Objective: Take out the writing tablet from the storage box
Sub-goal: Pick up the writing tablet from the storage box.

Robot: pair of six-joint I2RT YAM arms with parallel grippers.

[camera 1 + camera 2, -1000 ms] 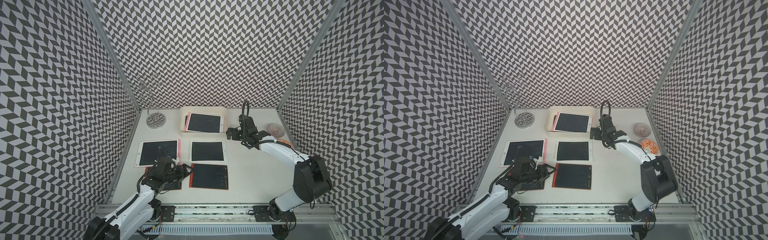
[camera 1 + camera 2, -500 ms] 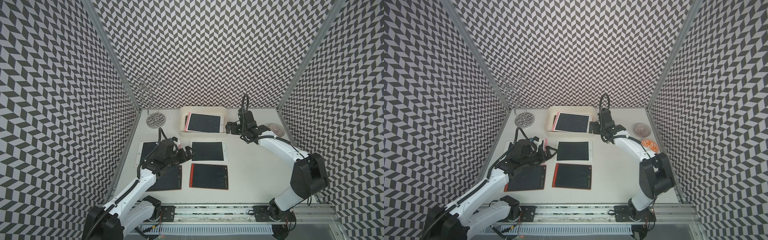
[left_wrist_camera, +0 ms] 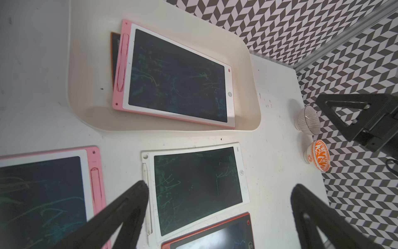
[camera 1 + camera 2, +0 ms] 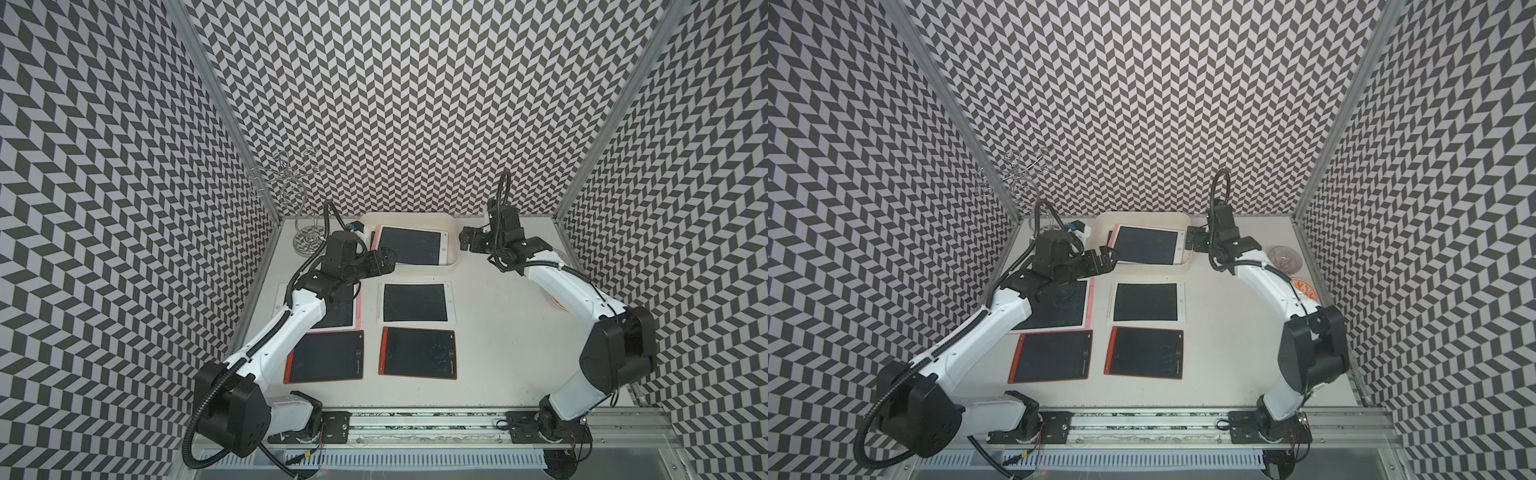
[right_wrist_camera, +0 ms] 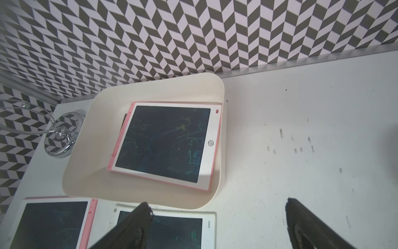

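At the far edge of the desk [image 4: 498, 332] the box [image 4: 428, 271] holds a tablet [image 4: 409, 245]; left claw [image 4: 385, 259] and right claw [image 4: 467, 241] flank it, released, probably to lift it.

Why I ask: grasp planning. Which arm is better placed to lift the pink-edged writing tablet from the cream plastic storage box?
Left, likely: left gripper hangs open by the writing tablet's pink side, where the storage box has room; right gripper faces the crowded wall.

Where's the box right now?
In a top view the box sits at the back edge of the table, behind the white tablet, between the left gripper and right gripper, a pink tablet inside.
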